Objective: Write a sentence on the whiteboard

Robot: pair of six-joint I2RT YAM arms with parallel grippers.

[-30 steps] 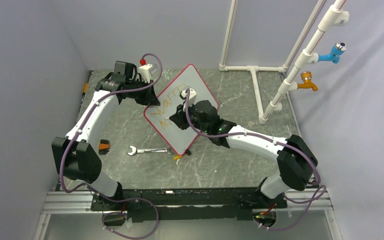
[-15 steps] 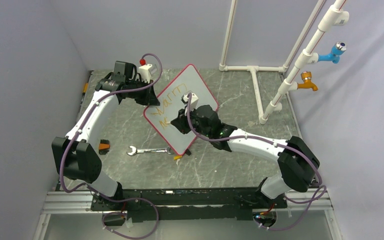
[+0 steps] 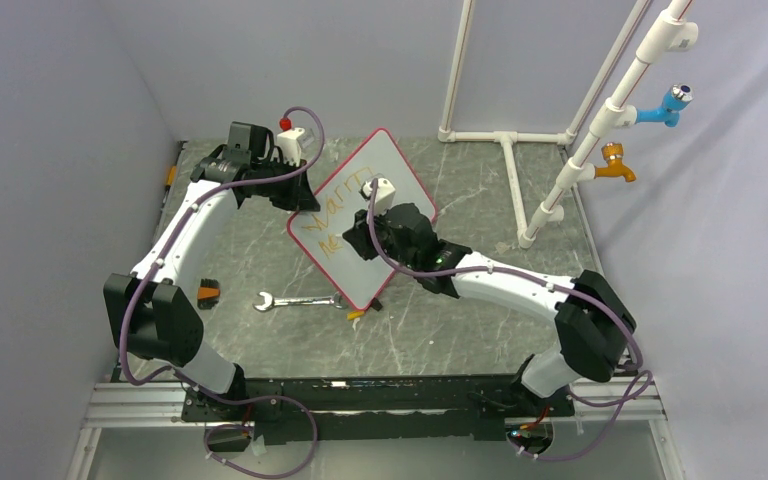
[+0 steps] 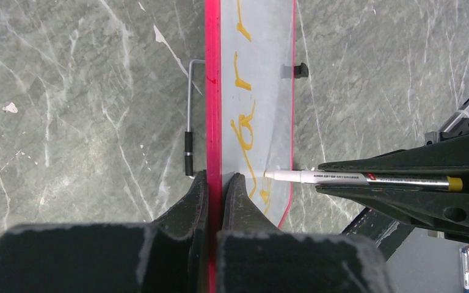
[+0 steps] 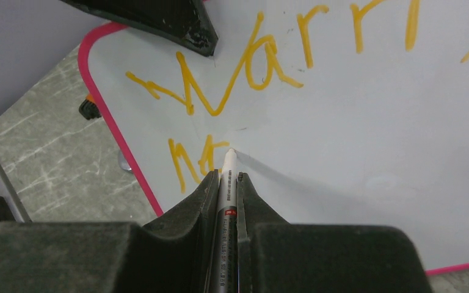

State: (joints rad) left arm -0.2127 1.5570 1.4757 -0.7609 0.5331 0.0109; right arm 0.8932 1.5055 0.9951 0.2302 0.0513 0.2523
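Left wrist: left gripper (image 4: 215, 180) pinches whiteboard (image 4: 262, 91) rim. Right gripper (image 5: 226, 176) clamps marker (image 5: 228, 163), tip touching board; orange lettering (image 5: 262, 64) cut off at frame edge.

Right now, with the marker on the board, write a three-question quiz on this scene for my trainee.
1. True or false: the left jaws clamp the board by its red rim.
2. The marker's ink is: A orange, B blue, C black.
3. Which tool lies on the table beside the board?
Key: 1 true. 2 A. 3 the wrench.
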